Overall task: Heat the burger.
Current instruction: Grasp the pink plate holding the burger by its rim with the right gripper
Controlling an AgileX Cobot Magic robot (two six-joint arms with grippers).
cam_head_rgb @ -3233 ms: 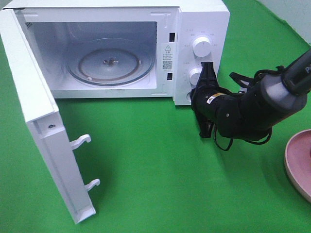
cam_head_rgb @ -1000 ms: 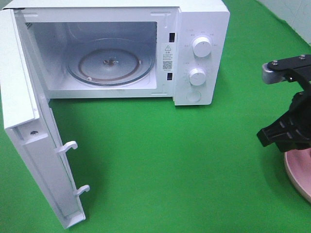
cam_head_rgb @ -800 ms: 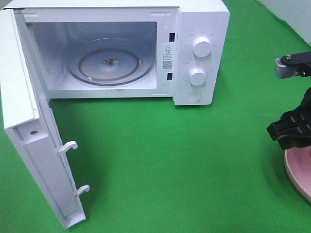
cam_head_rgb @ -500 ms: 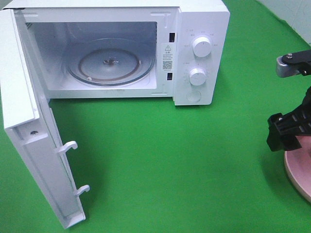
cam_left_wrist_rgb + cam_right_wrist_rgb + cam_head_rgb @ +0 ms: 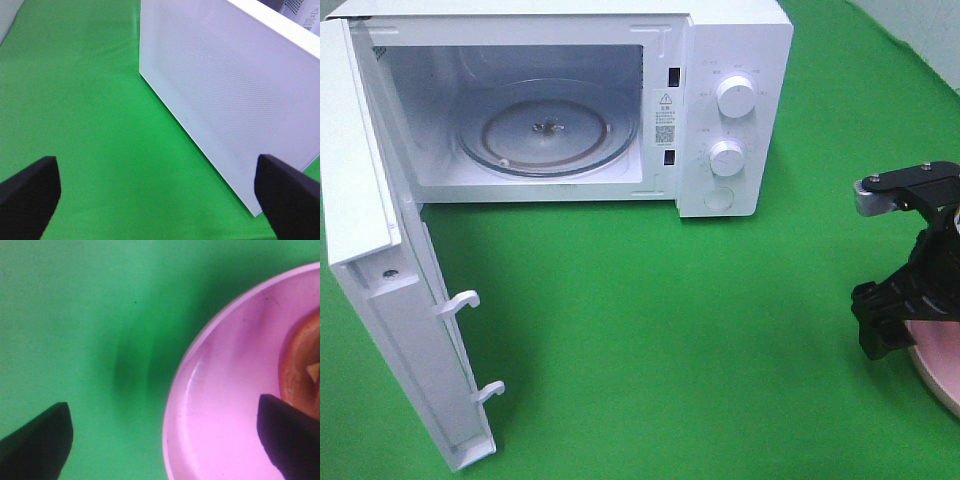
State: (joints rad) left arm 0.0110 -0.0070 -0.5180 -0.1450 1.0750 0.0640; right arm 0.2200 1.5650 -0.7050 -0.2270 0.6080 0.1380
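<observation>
- Two changes at once: the right gripper (image 5: 910,310) comes down low beside the pink plate (image 5: 942,368) at the right edge of the tabletop (image 5: 670,330), and its fingers spring wide apart, holding nothing.
- The right wrist view confirms it. One finger hangs over green cloth and the other over the plate's inside, with the rim running between them. It looks like a line-up to take the plate by its edge.
- The burger (image 5: 301,365) sits on that plate. Only a sliver of glossy brown bun shows at the edge of the right wrist view, and the high camera cuts it off entirely.
- About three seconds back, this arm was stretched across to the microwave (image 5: 735,60), its gripper at the front panel by the lower knob (image 5: 726,158). Now it is well apart from the oven, and the door (image 5: 360,190) has swung a little wider.
- The oven looks ready: the door stands open and the glass turntable (image 5: 548,130) has nothing on it.
- The left gripper (image 5: 157,200) hangs with its fingers wide apart and empty, facing the outside of the open door.
- My read: the door-opening is done and the plate pick-up is just starting. The burger is not yet lifted, so loading, closing the door and setting the knob all lie ahead.
</observation>
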